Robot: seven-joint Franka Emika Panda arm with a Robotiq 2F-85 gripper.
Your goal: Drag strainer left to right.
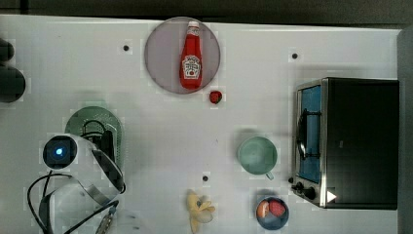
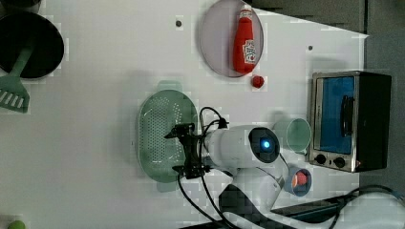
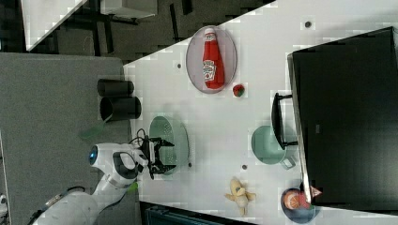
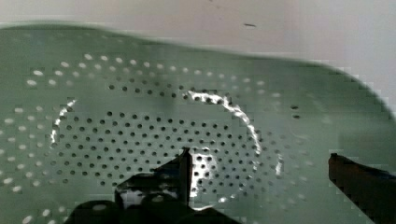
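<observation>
None of the drag is judged done. Item: strainer (image 1: 87, 123), pale green, perforated, set on the white table (image 1: 165, 146) at the top view's left, well apart from the mint cup (image 1: 257, 155) and toaster oven (image 1: 355, 141) at the top view's right. Item: gripper (image 2: 184, 150), fingers spread wide, nothing grasped, held over the strainer's basin near one long rim; contact cannot be told. Arm is reached low across the table edge, wrist bent toward the basin. Outstanding: rim to be engaged, strainer to be drawn across.
</observation>
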